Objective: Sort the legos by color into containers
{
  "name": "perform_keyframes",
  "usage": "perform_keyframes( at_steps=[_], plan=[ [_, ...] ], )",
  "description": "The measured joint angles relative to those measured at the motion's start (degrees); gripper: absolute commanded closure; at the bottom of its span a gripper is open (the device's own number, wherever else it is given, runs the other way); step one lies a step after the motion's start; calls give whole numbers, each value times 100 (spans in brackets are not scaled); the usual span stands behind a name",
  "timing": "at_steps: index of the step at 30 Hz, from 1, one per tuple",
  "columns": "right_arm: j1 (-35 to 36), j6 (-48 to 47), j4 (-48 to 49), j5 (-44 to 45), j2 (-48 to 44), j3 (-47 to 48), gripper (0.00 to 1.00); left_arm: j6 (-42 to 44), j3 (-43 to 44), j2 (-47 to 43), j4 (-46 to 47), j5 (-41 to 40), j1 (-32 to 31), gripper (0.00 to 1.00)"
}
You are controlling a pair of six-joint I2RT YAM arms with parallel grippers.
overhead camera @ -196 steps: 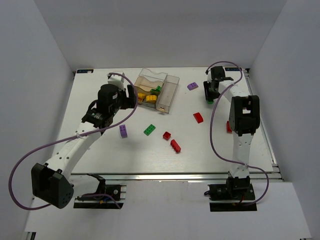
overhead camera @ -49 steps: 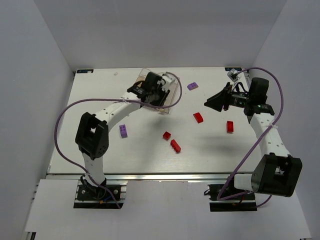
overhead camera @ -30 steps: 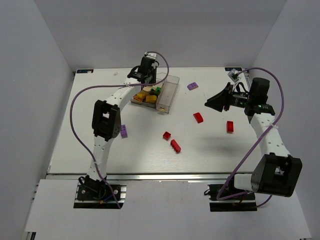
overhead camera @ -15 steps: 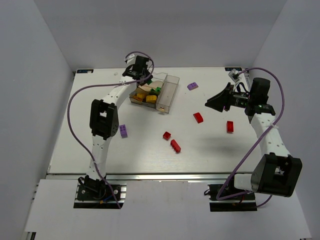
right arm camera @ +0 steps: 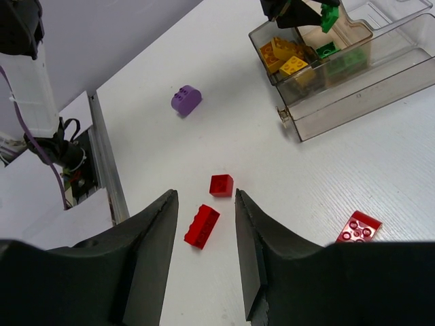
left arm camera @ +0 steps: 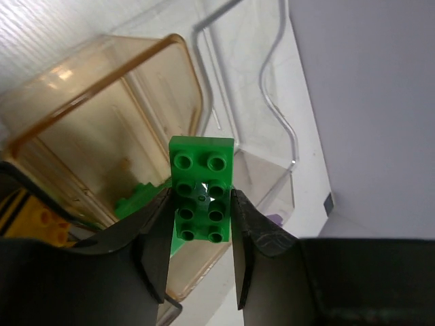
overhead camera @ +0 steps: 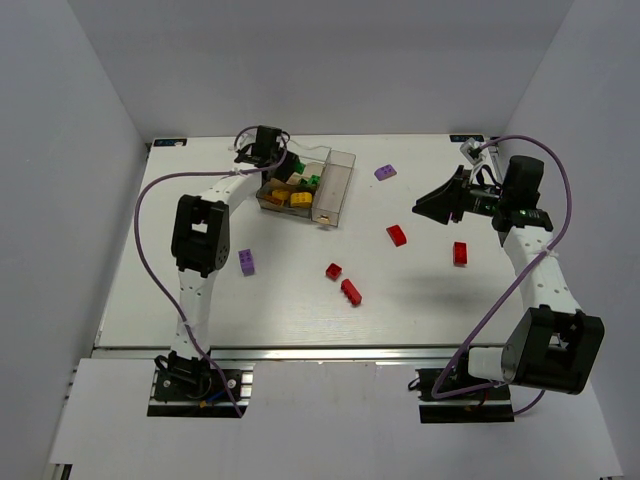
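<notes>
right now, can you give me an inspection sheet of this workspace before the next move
surface: white table, no spills seen.
job's things: divided box at the far side holds yellow bricks and green bricks; four red bricks and two purple bricks lie loose on the table.
clutter: nothing seen.
grippers: left gripper shut on a green brick over the box; right gripper open, empty, above the table.
cables: purple cables loop from both arms.
surroundings: plain white walls.

Right gripper [right arm camera: 205,201] jaws apart, empty, over worktop [right arm camera: 136,156]. Square red brick [right arm camera: 221,185], long red brick [right arm camera: 202,225] seen between jaws; third red brick [right arm camera: 358,226] right. Purple brick [right arm camera: 185,99] upper left. Tinted box [right arm camera: 353,102] top right: yellow bricks [right arm camera: 285,58], green bricks [right arm camera: 326,49] inside.
</notes>
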Motion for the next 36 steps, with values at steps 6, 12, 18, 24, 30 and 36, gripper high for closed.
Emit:
perform_keyframes(
  at_steps=[6,12,18,24,30,36],
  plan=[
    [-11,2,0,-61,2,0,55,-7,0,0,260,234,-4,33],
    [-11,0,-2,-68,22,0,53,9,0,0,470,514,-4,82],
    [61,-651,-463,195,170,46,31,846,-57,-120,807,1274,13,100],
    [527,-2033,-1513,1650,955,629,11,3355,-1838,-1880,1034,2680,116,38],
    [1401,-2424,-1639,4271,1727,841,11,5060,-3115,-4214,101,2107,157,2],
    [2100,-2107,-1558,6072,2551,929,14,5337,-4446,-5552,-442,492,177,2]
  ],
)
